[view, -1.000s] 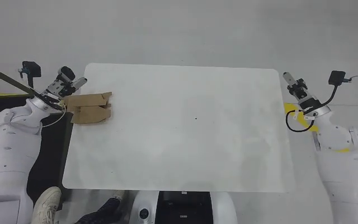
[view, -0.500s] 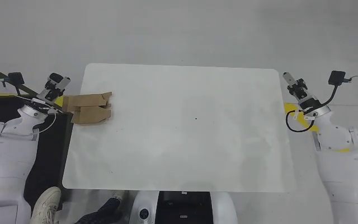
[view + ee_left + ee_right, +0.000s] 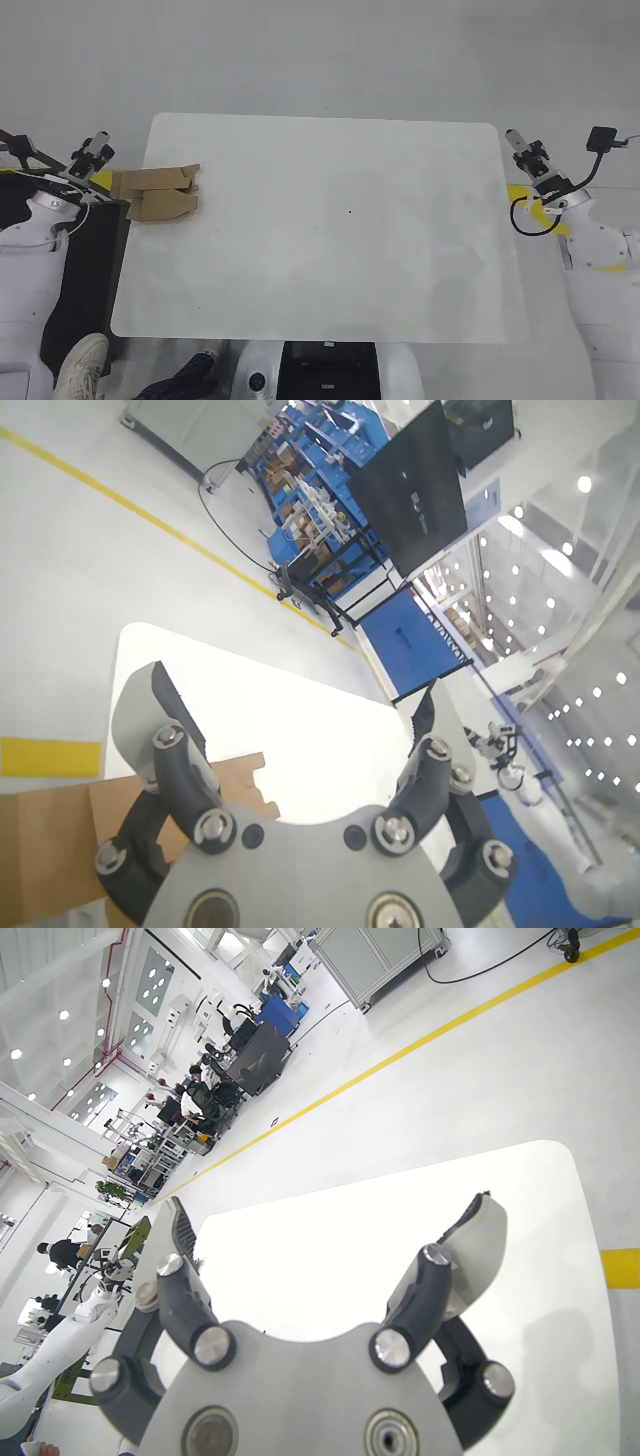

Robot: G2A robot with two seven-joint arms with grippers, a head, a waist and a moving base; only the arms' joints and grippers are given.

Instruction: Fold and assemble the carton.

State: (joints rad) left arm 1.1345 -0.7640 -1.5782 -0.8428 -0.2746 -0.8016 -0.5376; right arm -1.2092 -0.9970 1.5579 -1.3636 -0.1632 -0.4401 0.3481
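At the table's (image 3: pixel 330 250) left edge lies the flattened carton (image 3: pixel 158 193); left gripper (image 3: pixel 292 685) nearby, released; right gripper (image 3: pixel 327 1205) off the opposite edge, released

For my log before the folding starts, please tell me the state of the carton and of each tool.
carton: flat, not assembled, lying at the table edge, not held.
left tool: open, empty, close to the carton.
right tool: open, empty, at the opposite table edge.

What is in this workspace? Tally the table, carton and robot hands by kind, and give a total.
Flat brown cardboard carton: 1
White rounded-corner table: 1
Grey robot hands: 2 (left hand, right hand)
Total: 4
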